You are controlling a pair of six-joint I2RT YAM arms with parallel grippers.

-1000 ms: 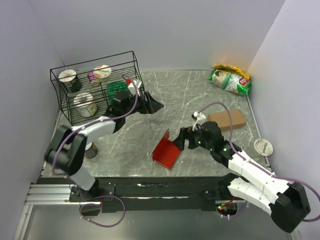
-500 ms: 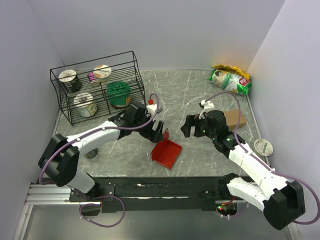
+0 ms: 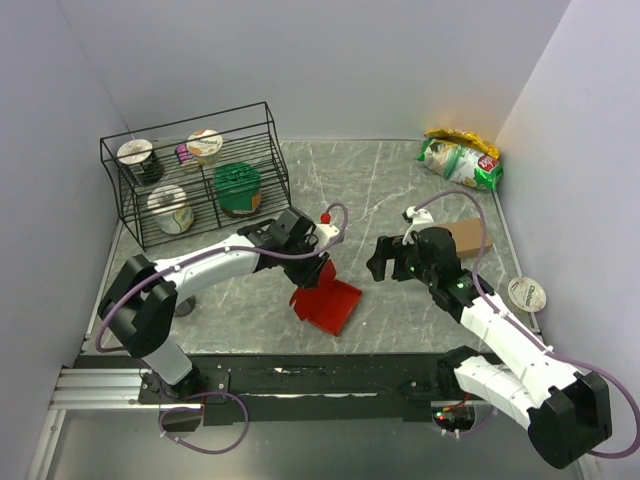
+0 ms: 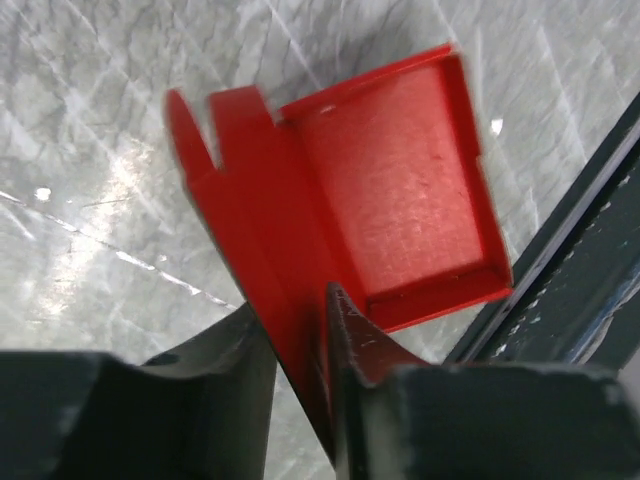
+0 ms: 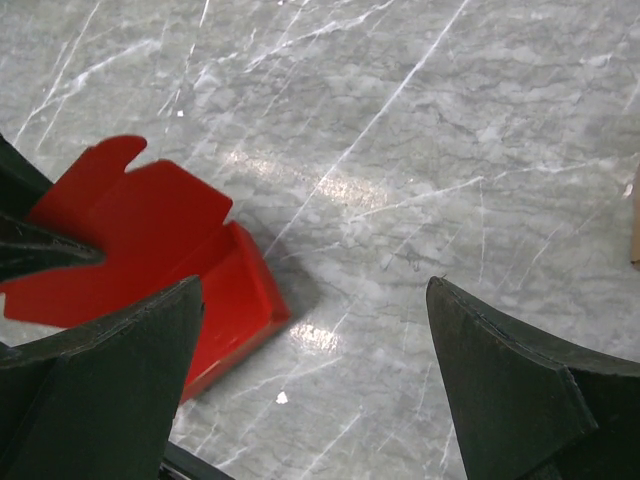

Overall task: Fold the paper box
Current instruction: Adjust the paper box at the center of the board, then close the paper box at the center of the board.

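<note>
Grey marbled table (image 3: 370, 190), enclosed by pale walls (image 3: 350, 60). Wire rack (image 3: 205, 178) holding cups (image 3: 170, 205), rear left; snack bag (image 3: 460, 158), rear right; brown carton (image 3: 468, 237), partly hidden by the right arm. Red paper box (image 3: 325, 305) lies front centre, its raised flap pinched by the left gripper (image 4: 300, 330). The right gripper (image 3: 385, 262) is just beside it, fingers wide apart.

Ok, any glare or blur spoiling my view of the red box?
Left wrist: the paper box is in focus, the near fingers dark and soft. Right wrist: a bright glare patch on the table just past the box. Top: even light, no glare.
</note>
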